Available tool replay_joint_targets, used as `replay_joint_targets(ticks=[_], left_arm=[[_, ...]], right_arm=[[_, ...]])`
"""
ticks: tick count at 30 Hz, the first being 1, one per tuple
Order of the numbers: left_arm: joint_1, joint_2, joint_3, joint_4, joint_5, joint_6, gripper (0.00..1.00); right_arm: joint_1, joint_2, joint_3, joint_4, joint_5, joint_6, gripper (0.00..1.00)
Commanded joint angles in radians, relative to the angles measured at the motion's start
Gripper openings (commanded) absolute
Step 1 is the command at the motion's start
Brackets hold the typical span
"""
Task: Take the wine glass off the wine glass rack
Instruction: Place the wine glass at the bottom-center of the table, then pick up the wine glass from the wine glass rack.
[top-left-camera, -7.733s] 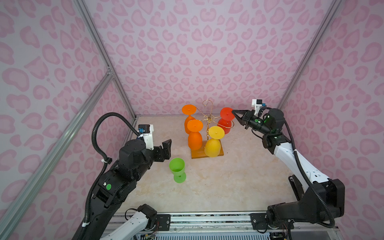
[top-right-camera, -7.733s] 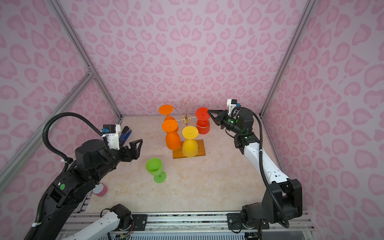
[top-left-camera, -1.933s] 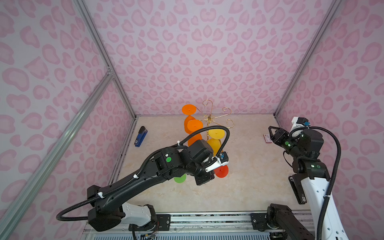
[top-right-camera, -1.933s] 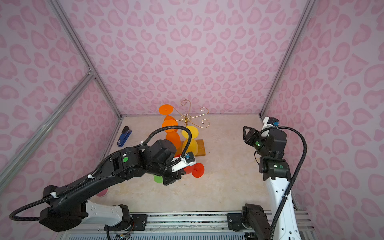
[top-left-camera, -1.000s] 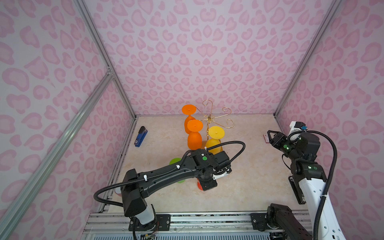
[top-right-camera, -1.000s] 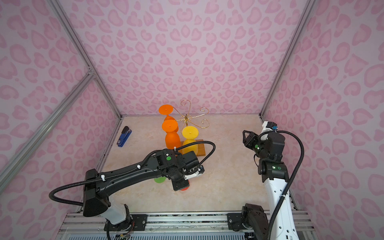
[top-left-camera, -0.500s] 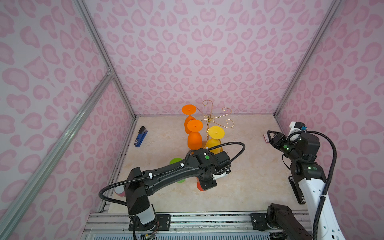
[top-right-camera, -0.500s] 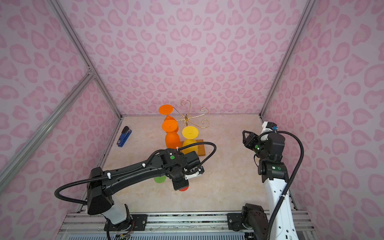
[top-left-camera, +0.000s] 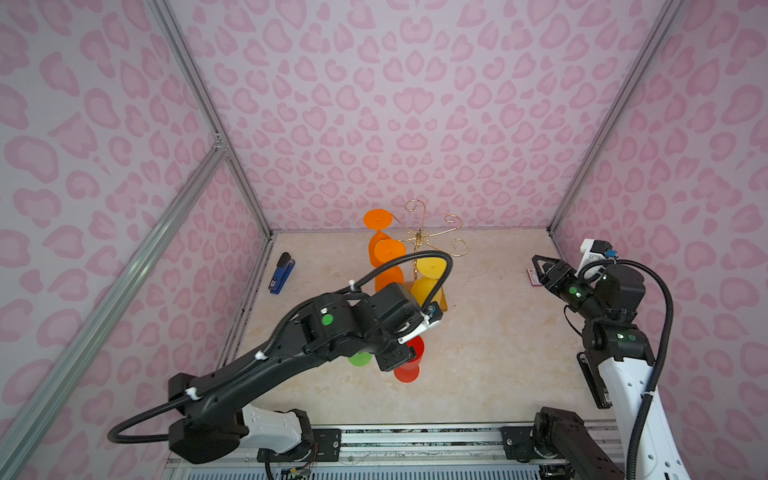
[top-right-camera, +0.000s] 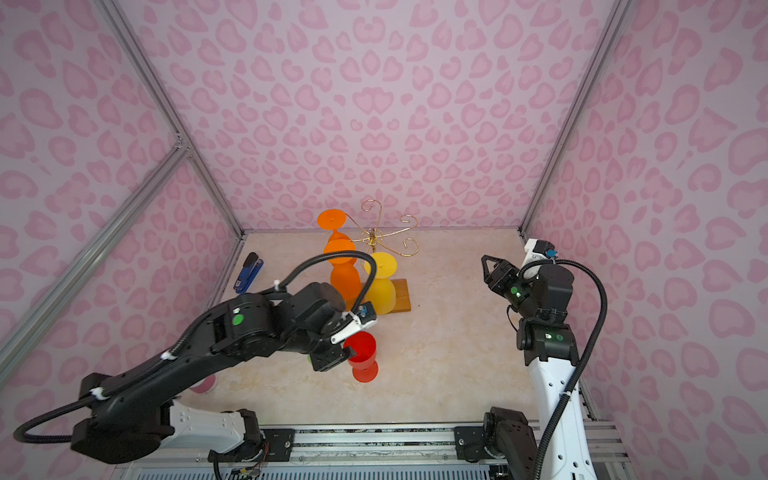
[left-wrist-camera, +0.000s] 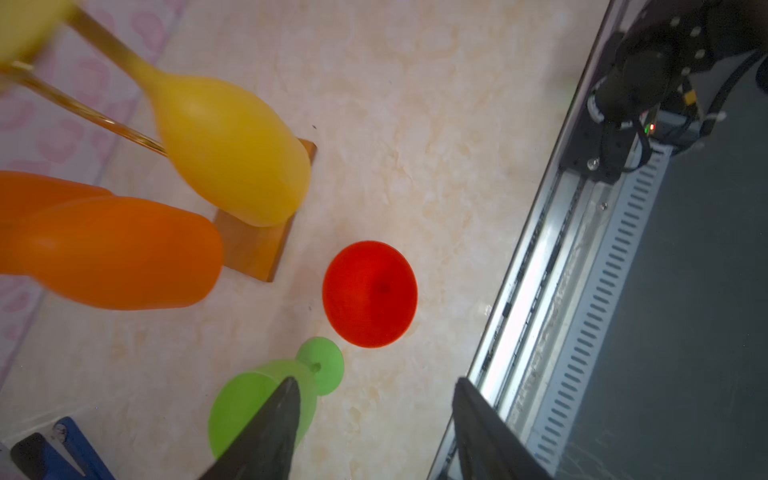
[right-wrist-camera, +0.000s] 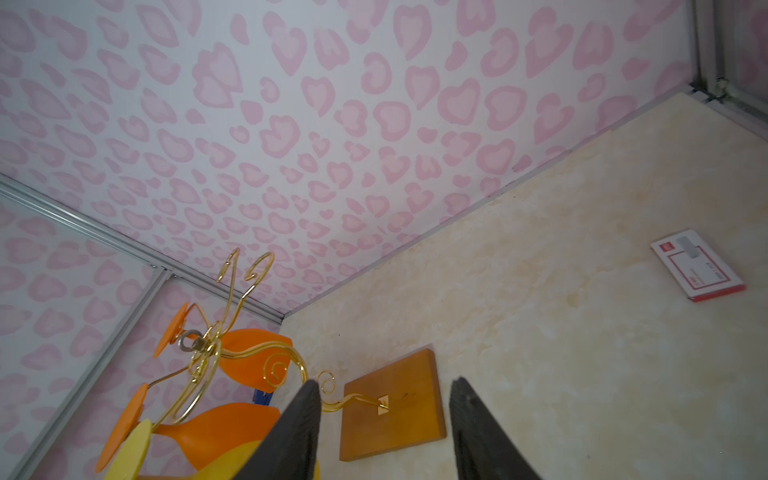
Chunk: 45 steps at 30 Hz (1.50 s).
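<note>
The wine glass rack (top-left-camera: 420, 240) (top-right-camera: 374, 240), gold wire on a wooden base (top-right-camera: 401, 296), stands at the back middle in both top views. Two orange glasses (top-left-camera: 388, 251) and a yellow one (top-left-camera: 428, 286) hang on it. A red wine glass (top-left-camera: 411, 362) (top-right-camera: 363, 353) (left-wrist-camera: 370, 293) stands upright on the table in front of the rack. My left gripper (top-left-camera: 395, 359) (top-right-camera: 332, 359) (left-wrist-camera: 376, 380) hovers just over and beside it, open and empty. My right gripper (top-left-camera: 540, 266) (top-right-camera: 489, 268) (right-wrist-camera: 384, 382) hangs open at the right, empty, facing the rack.
A green glass (top-left-camera: 359, 358) (left-wrist-camera: 266, 399) stands just left of the red one, under my left arm. A blue stapler (top-left-camera: 281, 272) lies by the left wall, a red-and-white card (top-left-camera: 533, 277) (right-wrist-camera: 698, 266) by the right wall. The metal rail (left-wrist-camera: 540, 291) borders the front.
My left gripper has opened and let go of the red glass, which now stands free on the table. It has risen slightly. The right arm has moved away from the rack.
</note>
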<state>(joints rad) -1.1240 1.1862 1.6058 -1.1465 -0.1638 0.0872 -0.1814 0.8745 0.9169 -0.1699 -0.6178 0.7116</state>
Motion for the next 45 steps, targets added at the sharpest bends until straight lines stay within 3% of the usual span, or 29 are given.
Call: replay_joint_targets(ticks=[1,6,12,22,29,45], left_arm=[[0.034,-0.147,-0.059,0.259,-0.129,-0.06,0.69],[0.124,-0.324,-0.215,0.527,-0.255,-0.115,0.79],[0.276,-0.357,-0.298,0.632,-0.268,-0.199,0.83],[0.477,-0.339,-0.35,0.71,-0.092,-0.282,0.85],[0.521,-0.315,-0.363,0.732,-0.014,-0.297,0.86],[0.547,-0.307,-0.371,0.74,0.026,-0.297,0.86]], right_arm=[[0.033,0.001,-0.019,0.181,-0.12,0.17,0.53],[0.265,0.036,0.012,0.186,-0.042,0.17,0.57],[0.472,0.12,0.033,0.204,0.034,0.156,0.57],[0.586,0.203,0.048,0.265,0.064,0.176,0.57],[0.617,0.244,0.068,0.3,0.065,0.189,0.53],[0.643,0.281,0.096,0.294,0.038,0.193,0.45]])
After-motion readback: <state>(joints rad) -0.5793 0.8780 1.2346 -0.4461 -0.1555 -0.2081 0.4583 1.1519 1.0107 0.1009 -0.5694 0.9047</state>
